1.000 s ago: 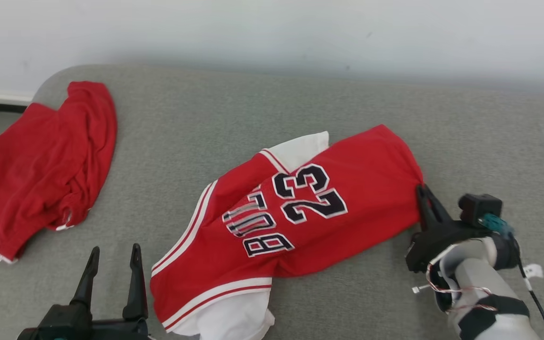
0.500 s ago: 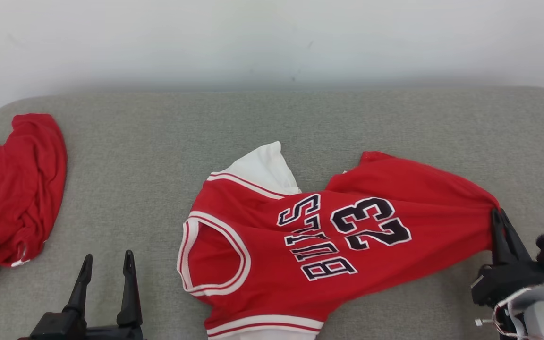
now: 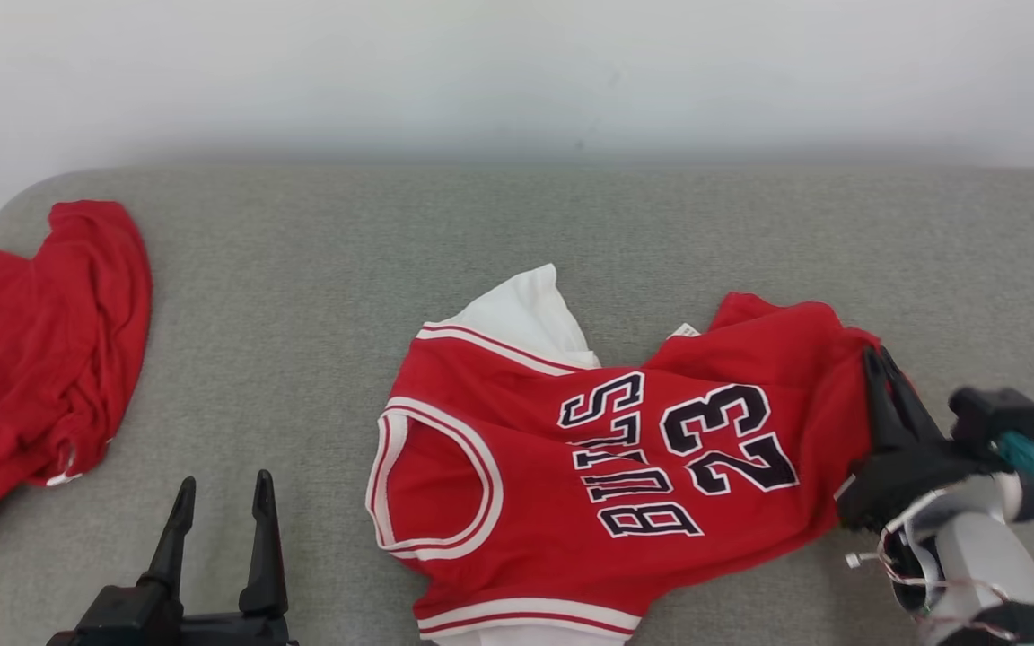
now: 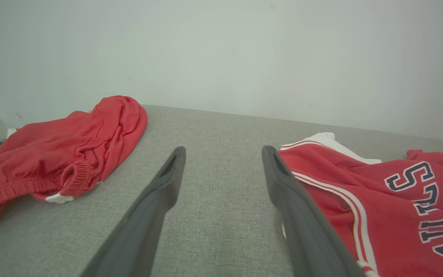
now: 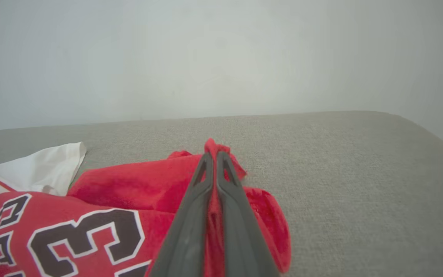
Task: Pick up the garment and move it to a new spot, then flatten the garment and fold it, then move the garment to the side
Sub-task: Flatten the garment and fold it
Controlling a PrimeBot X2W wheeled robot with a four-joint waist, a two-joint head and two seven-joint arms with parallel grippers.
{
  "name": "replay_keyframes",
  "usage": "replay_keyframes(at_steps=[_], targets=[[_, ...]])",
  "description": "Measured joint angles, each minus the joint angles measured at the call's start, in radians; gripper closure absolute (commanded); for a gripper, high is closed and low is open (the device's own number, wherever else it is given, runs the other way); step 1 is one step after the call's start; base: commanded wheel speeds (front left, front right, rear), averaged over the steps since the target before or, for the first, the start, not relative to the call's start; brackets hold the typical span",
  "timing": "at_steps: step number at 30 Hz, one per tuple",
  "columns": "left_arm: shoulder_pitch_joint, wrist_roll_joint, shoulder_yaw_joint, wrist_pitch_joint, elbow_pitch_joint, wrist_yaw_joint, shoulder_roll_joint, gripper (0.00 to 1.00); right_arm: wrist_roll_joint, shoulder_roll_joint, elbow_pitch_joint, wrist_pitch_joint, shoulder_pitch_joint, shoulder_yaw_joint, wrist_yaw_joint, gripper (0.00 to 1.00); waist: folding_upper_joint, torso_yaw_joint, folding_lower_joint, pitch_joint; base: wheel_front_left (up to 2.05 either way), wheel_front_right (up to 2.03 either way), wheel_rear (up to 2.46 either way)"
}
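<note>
The right pincer [image 3: 876, 359] is clenched on just a thin pinch of the jersey [image 3: 535, 502] edge, the rest sprawled off to its left, so a hard tug could probably slip it free, and the left pincer [image 3: 221, 489] gapes empty.

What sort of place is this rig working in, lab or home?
Likely a bare test room, not certain: a grey fabric-covered surface with rounded corners against a plain pale wall, with a red jersey and a second red garment laid on it.
</note>
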Motion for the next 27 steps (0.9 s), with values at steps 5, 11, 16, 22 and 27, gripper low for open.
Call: replay_keyframes(at_steps=[5, 11, 16, 22, 27], targets=[[-0.005, -0.008, -0.021, 0.0, 0.008, 0.005, 0.0, 0.0, 0.0, -0.009, 0.142, 0.004, -0.127, 0.053, 0.0, 1.0, 0.0, 0.04, 0.0, 0.007, 0.0, 0.0, 0.0], [-0.016, -0.022, -0.044, 0.0, 0.016, 0.008, 0.0, 0.0, -0.011, -0.016, 0.315, -0.023, -0.231, 0.078, 0.0, 0.0, 0.0001, 0.082, 0.0, 0.017, 0.0, 0.0, 0.0], [-0.011, -0.024, -0.044, 0.0, 0.017, 0.017, 0.0, 0.0, -0.015, -0.015, 0.337, -0.04, -0.247, 0.088, 0.0, 0.0, 0.0, 0.089, 0.0001, 0.006, 0.0, 0.0, 0.0], [0.006, -0.022, -0.036, 0.0, 0.015, 0.018, 0.0, 0.0, -0.037, -0.023, 0.14, -0.044, -0.184, 0.038, 0.0, 0.0, 0.0, 0.065, 0.0, -0.016, 0.0, 0.0, 0.0], [0.026, -0.001, -0.013, 0.0, 0.007, 0.016, 0.0, 0.0, -0.069, 0.001, -0.07, -0.044, -0.048, -0.016, 0.0, 0.0, 0.0, 0.031, -0.0001, -0.04, 0.0, 0.0, 0.0]])
